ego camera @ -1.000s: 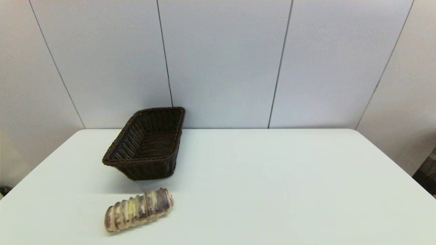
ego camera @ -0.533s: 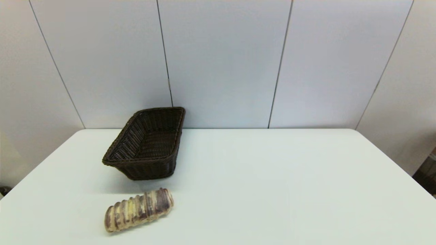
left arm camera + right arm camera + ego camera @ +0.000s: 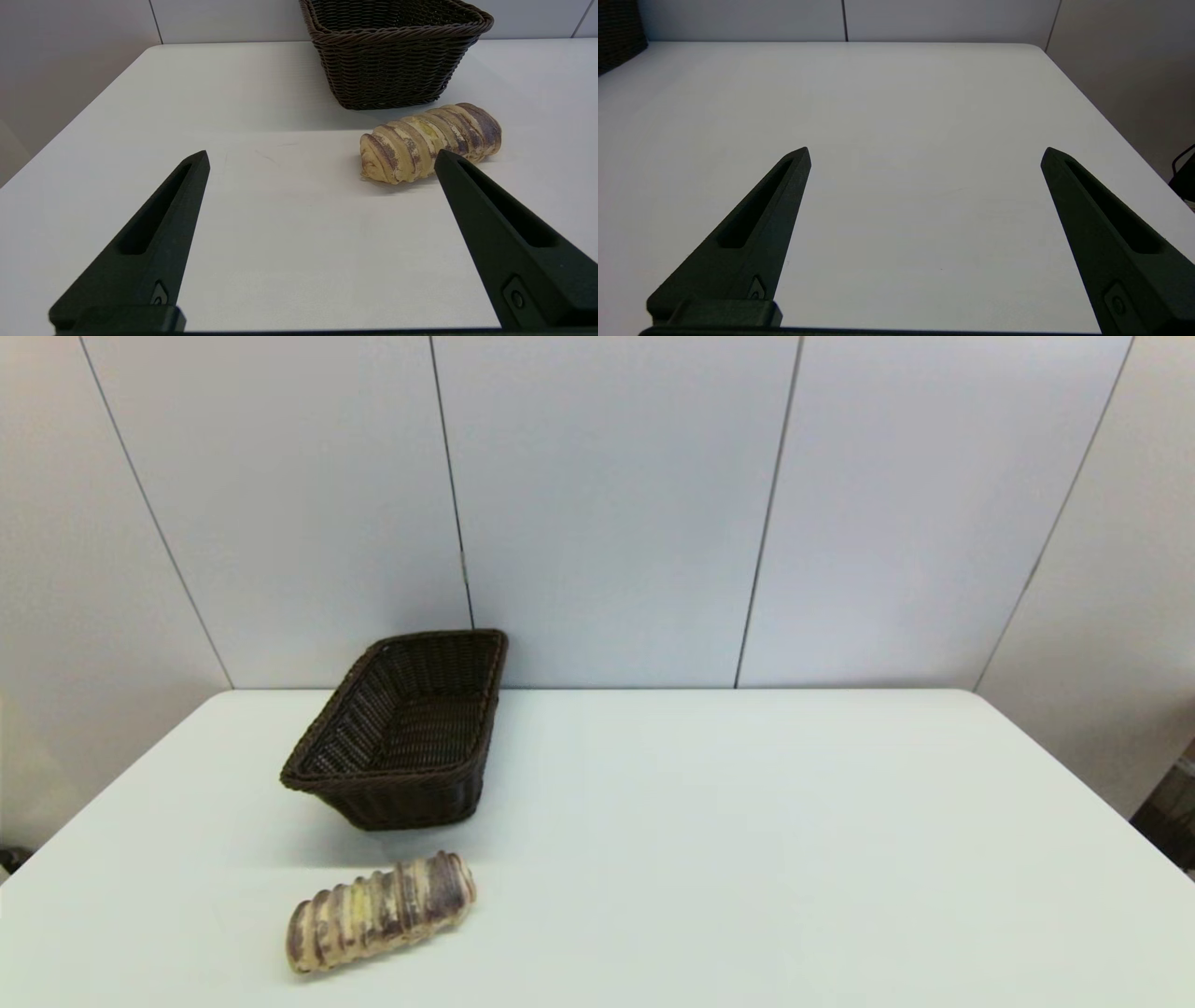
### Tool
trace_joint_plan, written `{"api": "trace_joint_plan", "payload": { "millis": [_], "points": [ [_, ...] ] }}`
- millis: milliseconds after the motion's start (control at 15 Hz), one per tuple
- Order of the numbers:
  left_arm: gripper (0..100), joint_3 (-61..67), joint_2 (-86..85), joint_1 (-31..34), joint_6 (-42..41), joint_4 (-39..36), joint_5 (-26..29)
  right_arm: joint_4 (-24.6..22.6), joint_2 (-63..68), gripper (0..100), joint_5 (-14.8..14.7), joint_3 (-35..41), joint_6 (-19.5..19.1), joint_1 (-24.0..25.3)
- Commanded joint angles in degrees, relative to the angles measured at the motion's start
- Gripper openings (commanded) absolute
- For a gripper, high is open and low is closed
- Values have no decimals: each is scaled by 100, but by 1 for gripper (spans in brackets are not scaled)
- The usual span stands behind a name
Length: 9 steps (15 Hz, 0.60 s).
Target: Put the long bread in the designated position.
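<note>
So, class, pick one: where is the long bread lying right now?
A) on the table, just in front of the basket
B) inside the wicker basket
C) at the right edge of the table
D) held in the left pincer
A: the long bread lies on the white table just in front of the empty wicker basket, and the open left pincer holds nothing.

long bread [image 3: 380, 912], ridged tan-purple loaf, lying slightly askew on table
</note>
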State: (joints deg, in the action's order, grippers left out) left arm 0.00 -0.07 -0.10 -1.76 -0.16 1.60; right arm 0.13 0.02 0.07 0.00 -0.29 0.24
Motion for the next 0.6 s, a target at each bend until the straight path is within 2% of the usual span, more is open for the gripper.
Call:
{"api": "trace_joint_plan", "payload": {
  "millis": [67,600],
  "points": [
    [100,9,7,1,0,-2,-1,4,6,100,1,0,3,2],
    [100,9,7,1,0,-2,-1,4,6,100,1,0,3,2]
  ]
}}
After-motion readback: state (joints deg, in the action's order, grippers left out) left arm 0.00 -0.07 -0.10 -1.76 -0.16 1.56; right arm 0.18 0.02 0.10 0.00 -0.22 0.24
